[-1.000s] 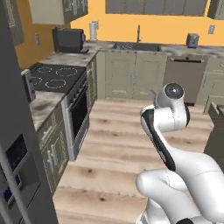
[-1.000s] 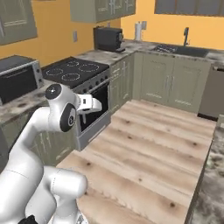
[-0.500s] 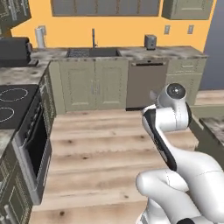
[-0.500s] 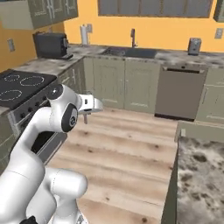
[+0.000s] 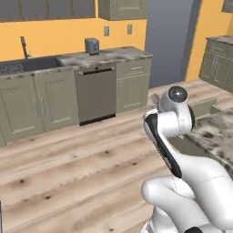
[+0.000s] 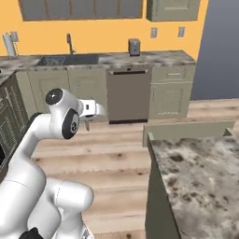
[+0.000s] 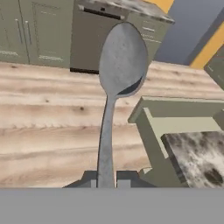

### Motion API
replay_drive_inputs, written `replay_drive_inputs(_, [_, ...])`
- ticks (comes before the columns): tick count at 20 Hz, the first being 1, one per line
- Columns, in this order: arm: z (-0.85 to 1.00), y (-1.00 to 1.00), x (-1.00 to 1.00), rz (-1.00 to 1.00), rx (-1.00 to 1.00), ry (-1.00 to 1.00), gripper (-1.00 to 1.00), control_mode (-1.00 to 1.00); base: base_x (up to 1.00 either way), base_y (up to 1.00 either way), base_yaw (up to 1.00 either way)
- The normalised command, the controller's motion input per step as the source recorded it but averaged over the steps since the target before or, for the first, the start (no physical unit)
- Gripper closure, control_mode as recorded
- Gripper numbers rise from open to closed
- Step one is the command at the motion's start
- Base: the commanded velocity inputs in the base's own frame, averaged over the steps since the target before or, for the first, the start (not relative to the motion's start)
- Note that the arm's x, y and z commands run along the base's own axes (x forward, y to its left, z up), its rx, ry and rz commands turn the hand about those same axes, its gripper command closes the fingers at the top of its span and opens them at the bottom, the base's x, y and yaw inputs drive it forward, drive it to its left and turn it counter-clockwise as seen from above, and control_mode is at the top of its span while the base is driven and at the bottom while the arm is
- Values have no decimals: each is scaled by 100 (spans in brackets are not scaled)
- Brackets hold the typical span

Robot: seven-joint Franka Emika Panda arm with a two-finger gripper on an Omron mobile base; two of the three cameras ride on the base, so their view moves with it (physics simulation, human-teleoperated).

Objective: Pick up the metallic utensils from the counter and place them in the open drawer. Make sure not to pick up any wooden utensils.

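One metallic spoon (image 7: 118, 74) is in my grasp: on the hand view its grey handle runs up from between the two dark fingertips and its bowl stands upright at the far end, hollow side facing the camera. The gripper (image 7: 105, 178) is clenched on the base of that handle, a fingertip pressed to each side. On the right base view I find the gripper (image 6: 87, 122) held out in the air over the wood plank floor (image 6: 116, 144), pointing down, well apart from the counter.

Below and to the right of the spoon on the hand view lies the open drawer (image 7: 175, 118), a sage-green box pulled out from the island, its pale inside visible. The counter (image 7: 197, 155) of mottled marble sits just behind it. The right base view shows the same drawer (image 6: 186, 132) projecting from the far end of the counter (image 6: 200, 172).

Further out, I note a dark dishwasher (image 6: 128, 95) set in the wall cabinets, a sink with faucet (image 6: 69, 44) to its left, and a small grey appliance (image 6: 134, 46) on the wall worktop.
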Motion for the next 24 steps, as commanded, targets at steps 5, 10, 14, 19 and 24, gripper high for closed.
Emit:
replay_drive_inputs(5, [0,0,0,0,0,0,100,100,28,60,-80])
replay_drive_inputs(10, [0,0,0,0,0,0,100,100,21,98,-59])
replay_drive_inputs(14, [0,0,0,0,0,0,100,100,31,98,-52])
replay_drive_inputs(19, [0,0,0,0,0,0,100,100,52,57,-57])
replay_drive_inputs(24, [0,0,0,0,0,0,100,100,67,27,-43])
